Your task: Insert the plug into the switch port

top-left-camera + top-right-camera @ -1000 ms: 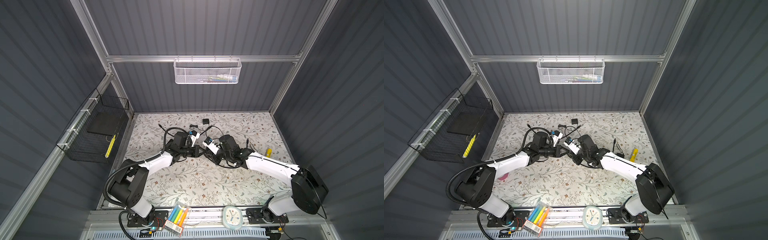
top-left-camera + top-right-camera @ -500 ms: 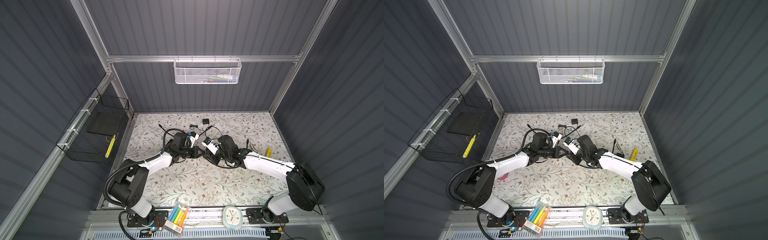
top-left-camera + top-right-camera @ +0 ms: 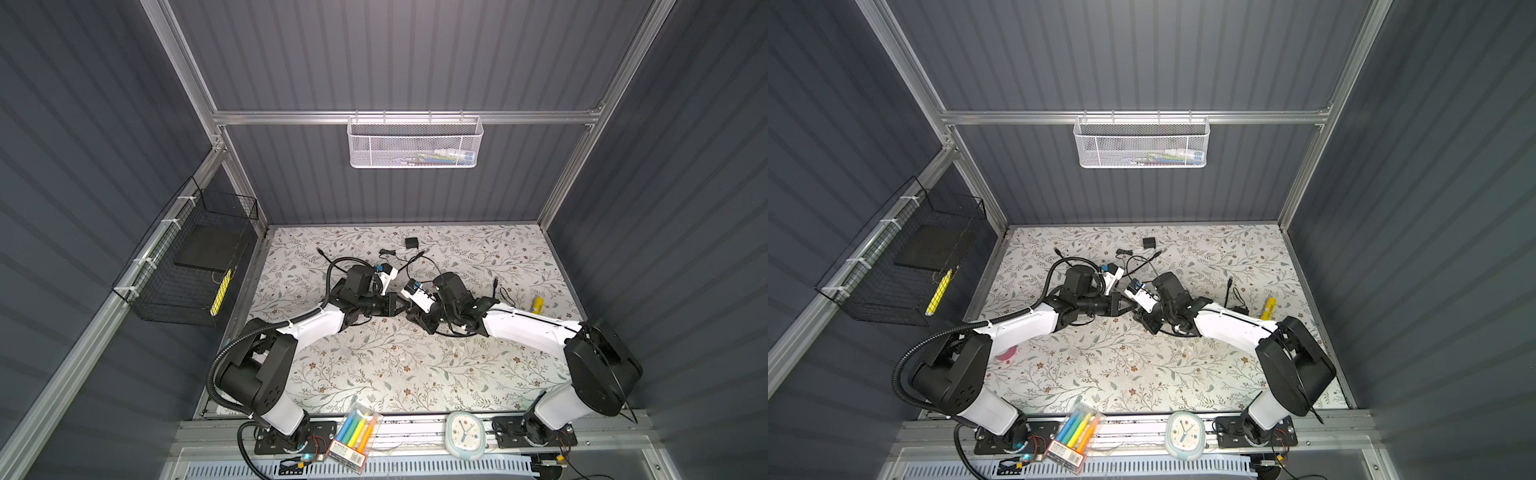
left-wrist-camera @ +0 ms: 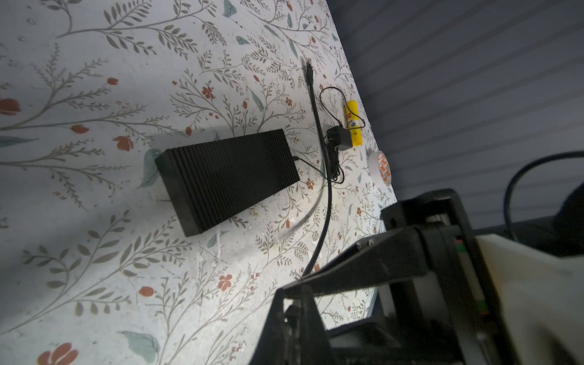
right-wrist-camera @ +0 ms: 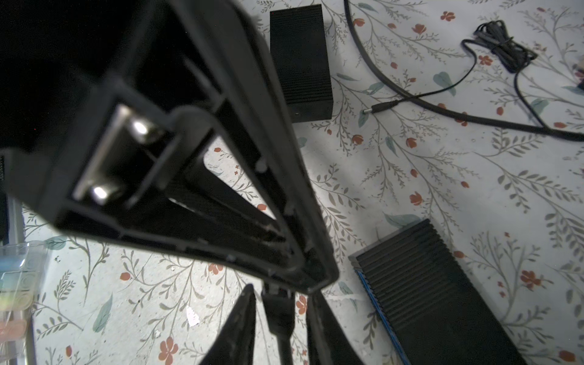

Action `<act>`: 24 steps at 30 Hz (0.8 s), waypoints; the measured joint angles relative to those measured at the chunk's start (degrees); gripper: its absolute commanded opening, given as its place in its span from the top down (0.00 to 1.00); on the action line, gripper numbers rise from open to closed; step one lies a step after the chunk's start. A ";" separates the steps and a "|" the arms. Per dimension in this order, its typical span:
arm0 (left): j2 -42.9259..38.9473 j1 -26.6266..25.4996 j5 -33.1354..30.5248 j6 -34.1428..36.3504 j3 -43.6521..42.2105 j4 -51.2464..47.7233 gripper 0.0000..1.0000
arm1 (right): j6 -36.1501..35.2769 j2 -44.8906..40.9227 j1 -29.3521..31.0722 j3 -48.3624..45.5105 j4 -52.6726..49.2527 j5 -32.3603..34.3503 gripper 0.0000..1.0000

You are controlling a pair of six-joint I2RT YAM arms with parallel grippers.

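**Black plug between two hands, not yet at the port**

Black moulded plastic, small and rigid: the plug (image 5: 278, 311) seems to be held clear of the worktop (image 5: 442, 189). It is well apart from the ribbed box (image 5: 300, 60) that I take for the switch, out beyond that box's end face. The left hand (image 5: 294, 278) is clamped nearly shut on the plug itself, at the end away from the cable. The right hand (image 5: 281, 294) stands partly open. Its fingers (image 5: 243, 319) flank the plug body with floral worktop showing in the gap on either side, so it grips nothing.

A thin barrel connector (image 5: 380, 106) lies just beside the ribbed box's end face, not touching it. A second box (image 5: 433, 284) with a blue edge lies apart from the ribbed box, nearer the hands. Which of the two carries the port I cannot tell.

The plug should weigh little and will not give under pressure, but its smooth sides could slip under an insertion push. The cable looks thick and springy, so it will likely try to twist the plug off line. The best hold is probably square on the flat sides of the moulded body, set back so the front stays free to enter. Either box looks light enough to slide when pushed, so bracing it with the free hand may help.
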 measured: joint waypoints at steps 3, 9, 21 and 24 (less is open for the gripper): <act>0.00 -0.02 0.37 0.02 0.00 0.13 1.00 | 0.00 0.57 0.00 0.00 -0.35 -0.09 0.80; 0.00 0.00 0.42 0.00 0.00 0.15 1.00 | -0.24 0.68 0.04 0.00 -0.39 -0.04 0.87; 0.02 0.00 0.44 0.00 0.00 0.90 1.00 | -0.20 0.33 0.04 0.02 -0.28 0.79 0.78; 0.02 0.00 0.50 0.00 0.00 1.01 1.00 | 0.07 0.33 0.04 0.02 -0.09 1.09 0.76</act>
